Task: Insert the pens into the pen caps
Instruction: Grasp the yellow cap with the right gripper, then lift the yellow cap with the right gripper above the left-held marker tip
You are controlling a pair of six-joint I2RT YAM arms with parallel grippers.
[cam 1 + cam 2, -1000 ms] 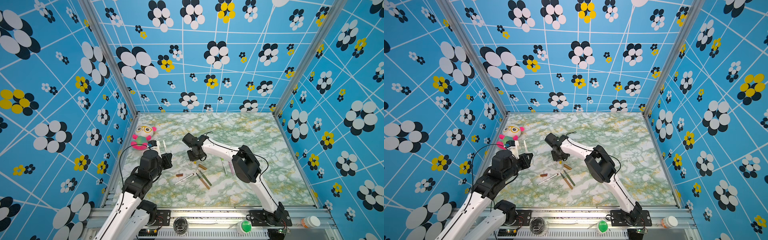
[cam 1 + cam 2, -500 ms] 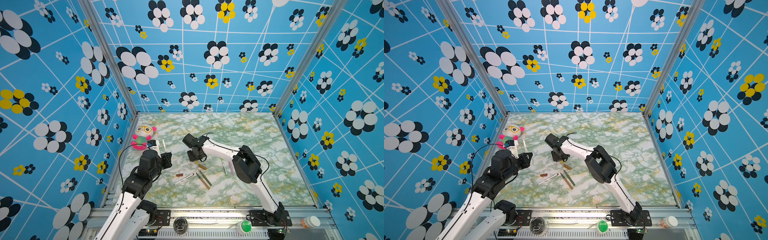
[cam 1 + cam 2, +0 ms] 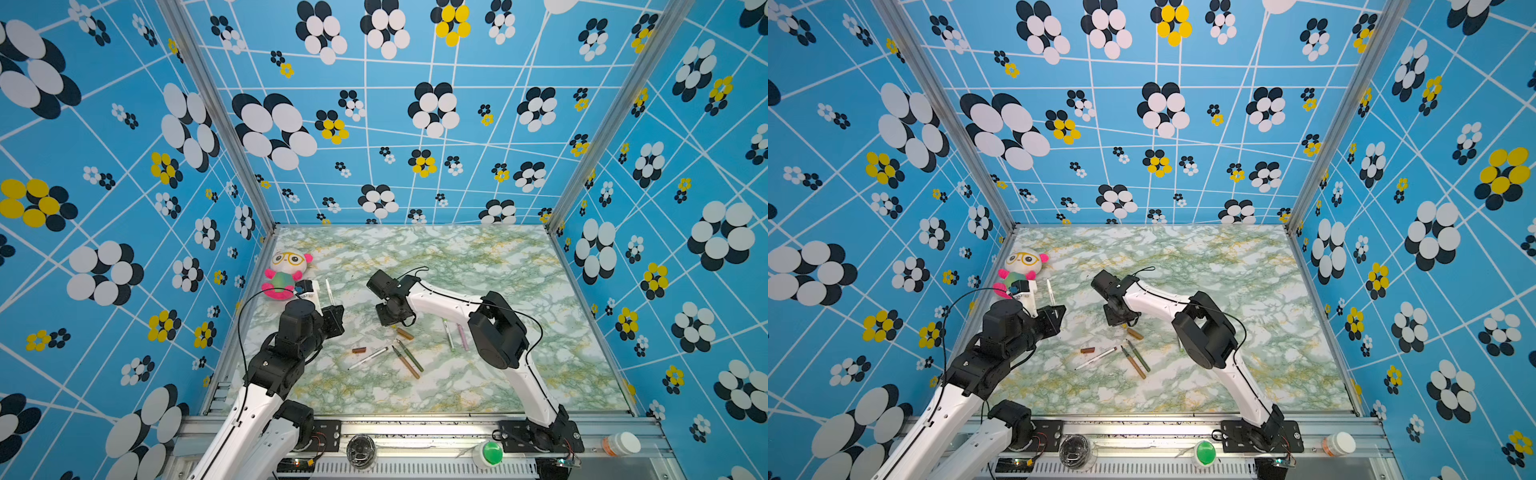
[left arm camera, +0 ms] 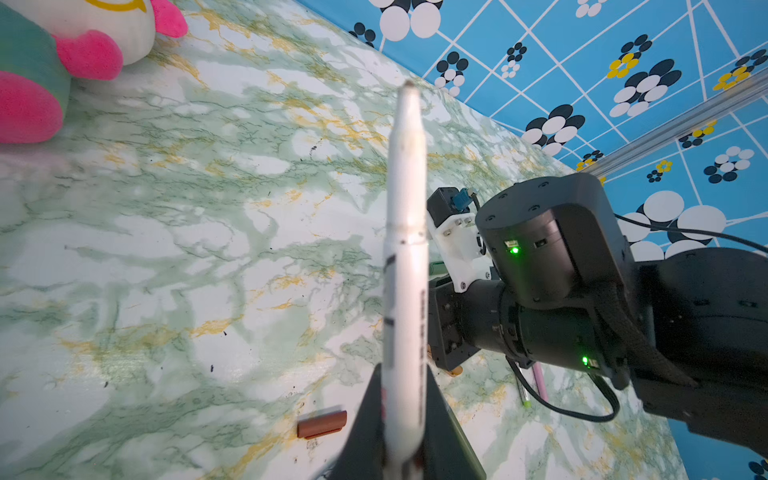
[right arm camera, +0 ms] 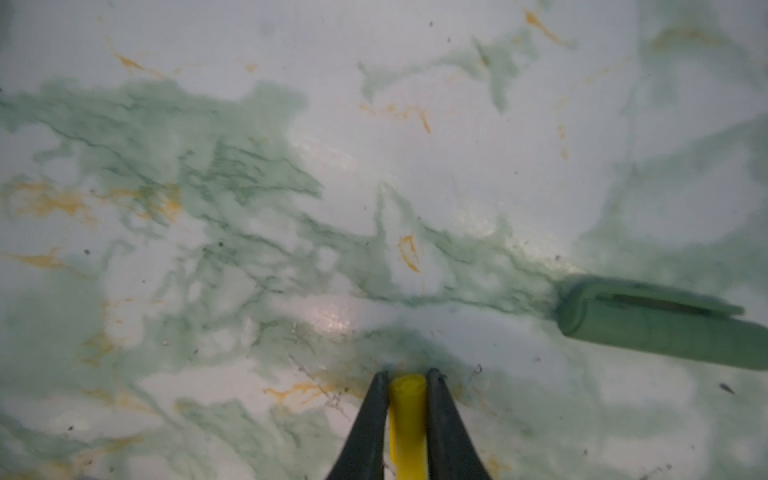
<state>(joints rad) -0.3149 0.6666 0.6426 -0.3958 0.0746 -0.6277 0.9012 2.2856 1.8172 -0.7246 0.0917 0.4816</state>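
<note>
Pinching yellow cap between right gripper's 2 narrowed fingers, level with tips; clamping white pen in left gripper, jutting far past.

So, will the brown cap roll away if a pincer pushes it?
Probably a little: the brown cap is a short tube lying on its side on the smooth table. It looks small, so likely light and easily knocked.

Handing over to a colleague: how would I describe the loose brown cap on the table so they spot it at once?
On the marbled table, find the pens scattered front and centre. The brown cap lies at that group's left edge, beside a white pen lying flat. It is short, stubby and reddish-brown, darker than the tan cap further back; its other neighbours are long and thin.
</note>
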